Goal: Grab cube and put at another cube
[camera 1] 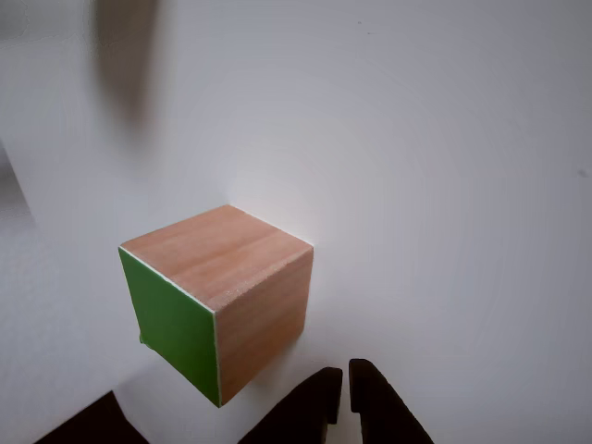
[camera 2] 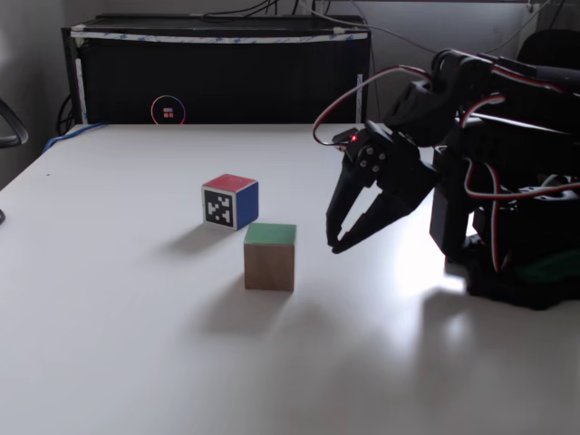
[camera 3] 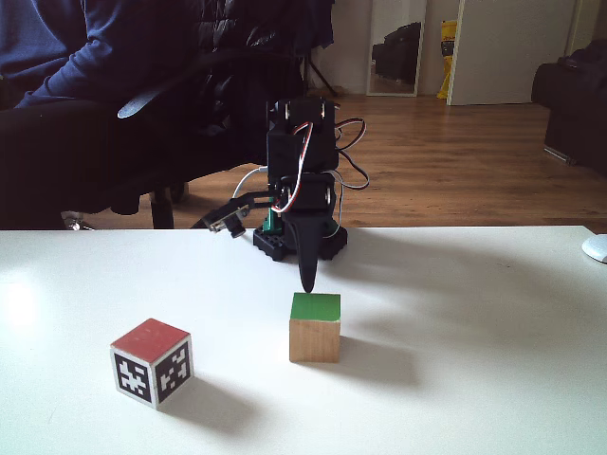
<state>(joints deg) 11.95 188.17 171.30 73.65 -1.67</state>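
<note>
white desk [camera 2: 109, 344] with a black box [camera 2: 217, 72] along its far edge in a fixed view, a person [camera 3: 142, 57] in a chair behind in another. arm's gripper [camera 2: 337, 245] hangs clenched, holding nothing, just beside the cube [camera 2: 270, 256] mid-desk. another cube [camera 2: 230, 201] sits near it, apart, nothing between them.

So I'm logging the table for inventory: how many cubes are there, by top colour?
Green-topped cube: 1
Red-topped cube: 1
Total: 2 cubes, both on the white table.
</note>
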